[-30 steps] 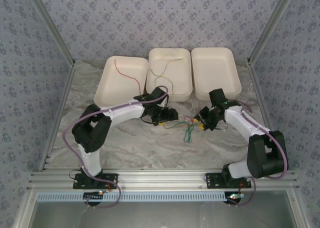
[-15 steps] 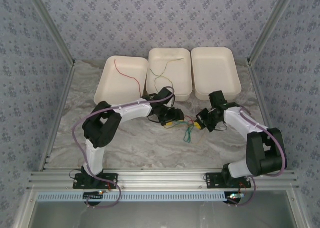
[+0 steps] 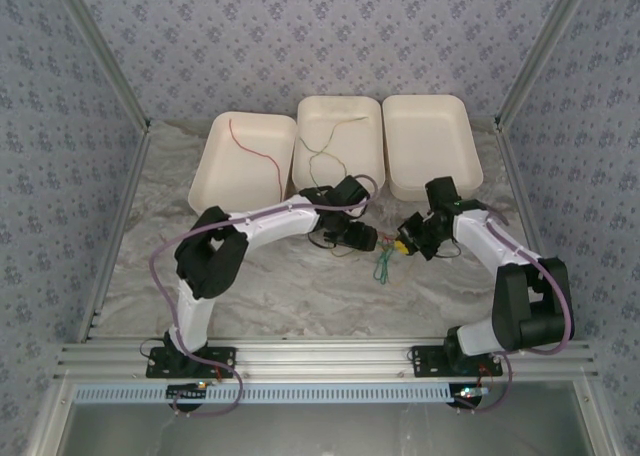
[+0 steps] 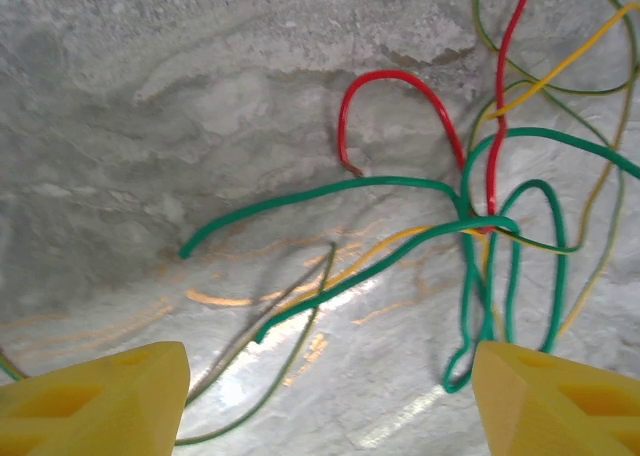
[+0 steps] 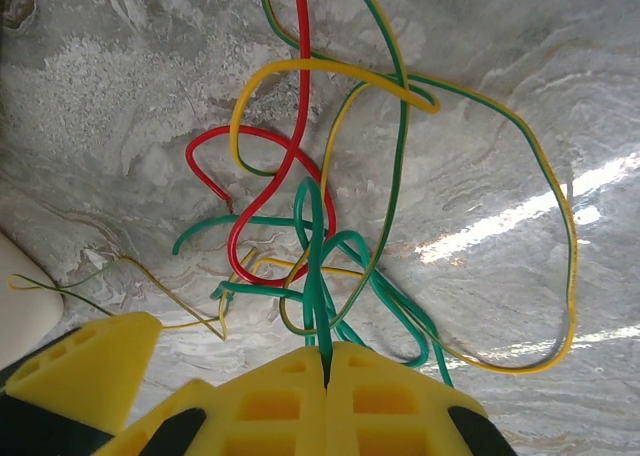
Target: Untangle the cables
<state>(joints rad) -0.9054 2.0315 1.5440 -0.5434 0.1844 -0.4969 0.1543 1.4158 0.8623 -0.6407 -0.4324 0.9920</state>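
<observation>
Tangled cables (image 5: 302, 76) limp, light, snag-prone; right gripper (image 5: 327, 366) clamped on green cable (image 5: 316, 276); left gripper (image 4: 330, 401) spread wide. Best hold, likely: free green end (image 4: 185, 248).

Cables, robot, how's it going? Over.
Right gripper shut on green cable. Left gripper open over the tangle. Red cable and yellow cable cross the green.

left gripper (image 4: 330, 406) spread wide, right gripper (image 5: 327, 364) clamped closed.

trays (image 3: 430, 146) line the back of the bench (image 3: 270, 291) — cables (image 3: 385, 266) lie tangled before them, between left gripper (image 3: 364, 241) and right gripper (image 3: 403, 245).
</observation>
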